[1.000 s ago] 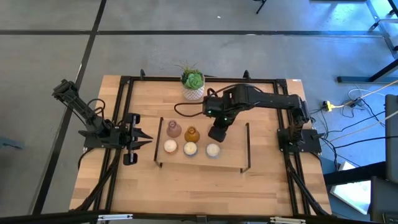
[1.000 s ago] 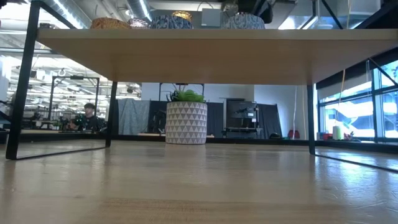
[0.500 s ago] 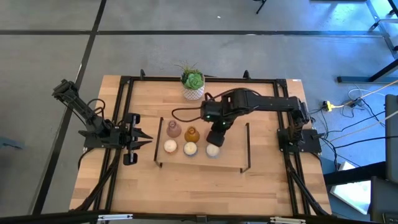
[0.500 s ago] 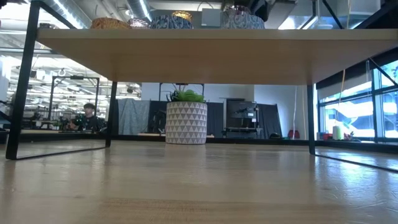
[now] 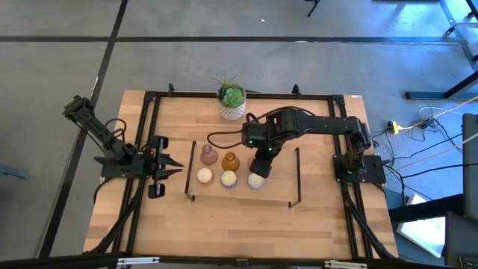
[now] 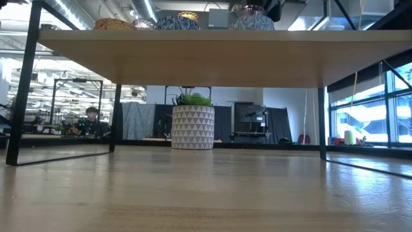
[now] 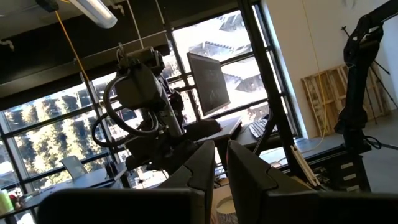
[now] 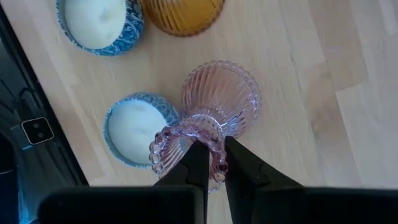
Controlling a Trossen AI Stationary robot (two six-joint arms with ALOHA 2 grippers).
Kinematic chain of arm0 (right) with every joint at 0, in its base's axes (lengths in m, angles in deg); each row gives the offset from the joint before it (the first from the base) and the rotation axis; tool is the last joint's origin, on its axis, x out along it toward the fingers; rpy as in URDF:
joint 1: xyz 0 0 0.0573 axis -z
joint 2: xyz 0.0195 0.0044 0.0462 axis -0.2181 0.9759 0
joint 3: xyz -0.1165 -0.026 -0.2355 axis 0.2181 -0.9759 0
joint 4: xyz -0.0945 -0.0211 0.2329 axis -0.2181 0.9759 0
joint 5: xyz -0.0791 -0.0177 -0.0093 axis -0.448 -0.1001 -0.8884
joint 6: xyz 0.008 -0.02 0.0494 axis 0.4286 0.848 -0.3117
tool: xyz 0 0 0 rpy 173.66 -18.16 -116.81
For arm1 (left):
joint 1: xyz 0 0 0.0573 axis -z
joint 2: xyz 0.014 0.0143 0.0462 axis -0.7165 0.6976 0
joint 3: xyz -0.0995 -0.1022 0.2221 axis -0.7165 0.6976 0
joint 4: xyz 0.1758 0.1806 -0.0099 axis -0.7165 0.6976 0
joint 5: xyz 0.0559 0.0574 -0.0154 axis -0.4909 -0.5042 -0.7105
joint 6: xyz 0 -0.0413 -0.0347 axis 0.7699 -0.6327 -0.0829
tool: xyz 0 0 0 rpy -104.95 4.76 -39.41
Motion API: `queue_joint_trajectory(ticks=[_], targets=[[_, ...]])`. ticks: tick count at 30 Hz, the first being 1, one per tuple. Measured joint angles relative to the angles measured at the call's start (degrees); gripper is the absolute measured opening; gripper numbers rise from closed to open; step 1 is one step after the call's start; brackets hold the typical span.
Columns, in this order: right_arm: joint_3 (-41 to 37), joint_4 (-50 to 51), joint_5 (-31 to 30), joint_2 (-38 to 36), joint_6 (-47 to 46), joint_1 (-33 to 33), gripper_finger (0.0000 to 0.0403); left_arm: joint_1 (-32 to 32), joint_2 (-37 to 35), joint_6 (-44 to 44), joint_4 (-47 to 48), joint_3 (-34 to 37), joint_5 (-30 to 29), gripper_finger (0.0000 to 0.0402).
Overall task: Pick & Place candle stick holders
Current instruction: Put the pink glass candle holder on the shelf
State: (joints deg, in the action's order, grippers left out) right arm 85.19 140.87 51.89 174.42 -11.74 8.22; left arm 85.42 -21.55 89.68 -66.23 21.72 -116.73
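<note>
On a low wooden shelf (image 5: 246,196) stand a dusty-pink holder (image 5: 208,156), an amber holder (image 5: 230,160) and three low round ones with cream tops (image 5: 204,175) (image 5: 228,178) (image 5: 255,180). My right gripper (image 5: 259,160) reaches over the shelf's right part, pointing down, shut on a second pink ribbed glass holder (image 8: 221,99). That holder shows above a blue-patterned low one (image 6: 253,22) in the low view. My left gripper (image 5: 176,166) waits shut at the shelf's left end, holding nothing. My right gripper pinches the pink holder's scalloped rim (image 8: 214,163) between its two fingers, one over the mouth and one outside the wall. The fingers come from above, pointing down. The holder hangs tilted below them beside a cream-topped holder (image 8: 134,127); whether its base touches the shelf I cannot tell.
A white patterned pot with a green plant (image 5: 232,101) stands at the table's far edge behind the shelf. The shelf's black metal legs (image 5: 298,175) rise at both ends. Bare shelf top lies to the right of the holders and along the near side.
My right gripper has shifted a little toward the table's near edge with the pink holder. The holder's top now shows above the right blue-patterned holder in the low view.
</note>
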Motion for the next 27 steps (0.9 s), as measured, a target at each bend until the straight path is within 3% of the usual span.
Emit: queue_joint_trajectory(ticks=[11,20,27], targets=[[0.0,0.8,-1.0,0.0,-0.2,0.2,0.0031,0.0,0.0,0.0,0.0,0.0,0.0,0.0036],[-0.2,1.3,-1.6,0.3,0.0,0.2,0.0082,0.0,0.0,0.0,0.0,0.0,0.0,0.0036],[-0.2,-1.3,-2.3,0.3,1.9,0.2,0.0099,0.0,0.0,0.0,0.0,0.0,0.0,0.0036]])
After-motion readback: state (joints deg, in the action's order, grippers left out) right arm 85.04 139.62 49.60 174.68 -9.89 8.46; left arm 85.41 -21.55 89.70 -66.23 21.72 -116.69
